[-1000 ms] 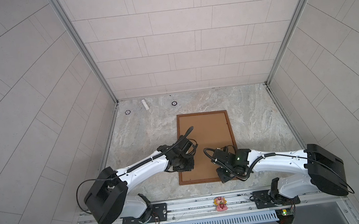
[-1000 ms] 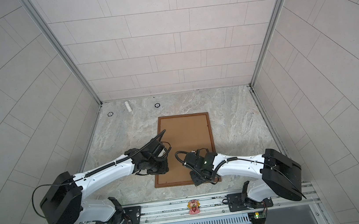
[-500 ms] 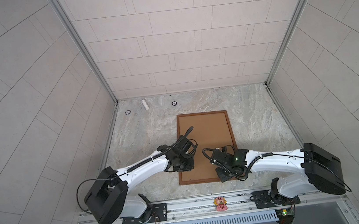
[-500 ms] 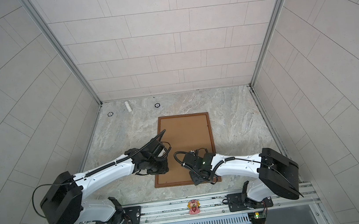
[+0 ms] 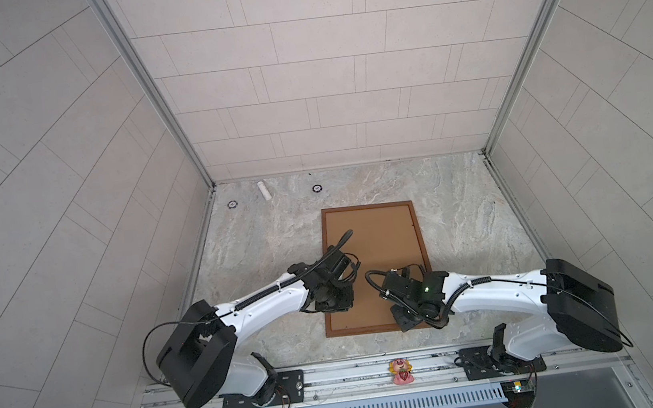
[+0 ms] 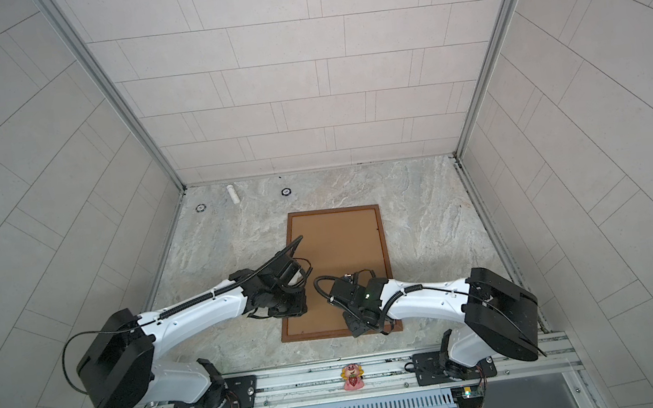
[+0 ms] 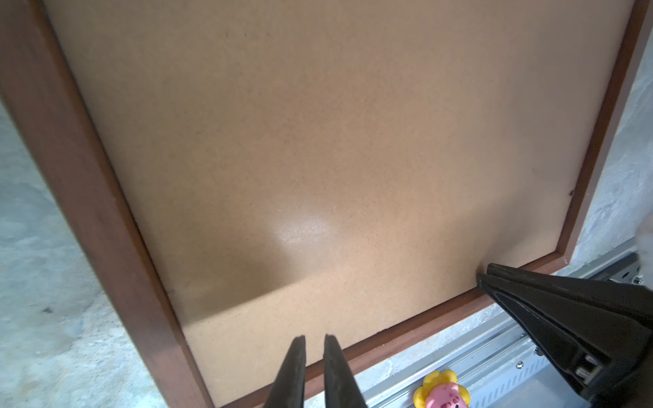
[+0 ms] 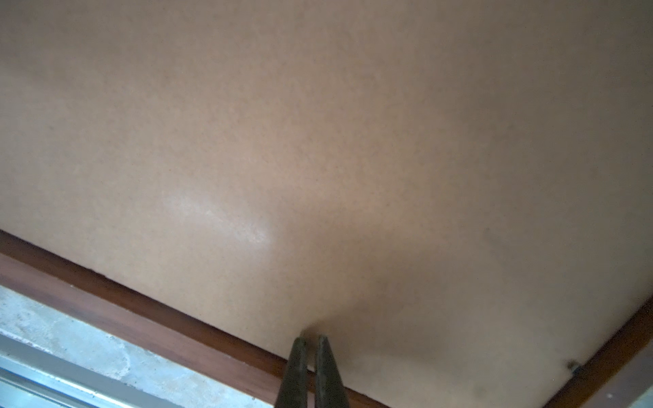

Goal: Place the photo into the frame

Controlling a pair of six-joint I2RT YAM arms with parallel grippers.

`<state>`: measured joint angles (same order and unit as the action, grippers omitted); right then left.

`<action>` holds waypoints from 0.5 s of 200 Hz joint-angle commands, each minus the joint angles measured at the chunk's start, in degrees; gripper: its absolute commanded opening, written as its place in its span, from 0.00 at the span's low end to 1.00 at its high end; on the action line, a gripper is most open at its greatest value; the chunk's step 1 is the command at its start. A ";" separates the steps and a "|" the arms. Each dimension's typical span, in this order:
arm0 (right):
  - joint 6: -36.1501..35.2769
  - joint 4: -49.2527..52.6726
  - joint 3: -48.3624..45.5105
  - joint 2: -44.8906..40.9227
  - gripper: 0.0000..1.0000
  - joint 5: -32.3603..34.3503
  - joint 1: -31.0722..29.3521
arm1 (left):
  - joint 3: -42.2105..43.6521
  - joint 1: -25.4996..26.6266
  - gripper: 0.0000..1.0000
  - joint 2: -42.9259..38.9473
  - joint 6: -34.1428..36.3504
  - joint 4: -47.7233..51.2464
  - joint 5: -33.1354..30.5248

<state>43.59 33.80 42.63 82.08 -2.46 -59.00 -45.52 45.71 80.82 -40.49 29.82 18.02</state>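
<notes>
The frame (image 5: 421,240) lies flat on the marble table, a thin dark-brown wood rectangle, in both top views (image 6: 384,244). A plain brown backing board (image 5: 379,241) fills it, so the photo is hidden. My left gripper (image 7: 314,339) hovers over the board near the frame's near left corner. Its jaws stand a narrow gap apart with nothing between them. My right gripper (image 8: 310,340) is shut and empty. Its tips rest at the board's edge by the near rail (image 8: 141,318), close to the near right corner. Its black fingers (image 7: 530,300) also show in the left wrist view.
A small white cylinder (image 5: 264,190) and two small black rings (image 5: 231,204) (image 5: 317,188) lie along the table's far edge. A pink and yellow toy (image 5: 401,370) sits on the metal rail in front. Tiled walls close in the table on three sides.
The right arm has shifted very slightly along the frame's near rail. The left arm has also shifted very slightly; the frame and the board have stayed put.
</notes>
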 commanded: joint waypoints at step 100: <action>-6.15 11.75 9.44 -5.89 0.00 -1.89 8.95 | -6.39 -7.12 0.18 -1.42 5.08 6.33 -1.95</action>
<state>39.99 41.91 51.99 78.28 -3.20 -53.98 -50.02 41.69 79.29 -38.22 33.78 15.90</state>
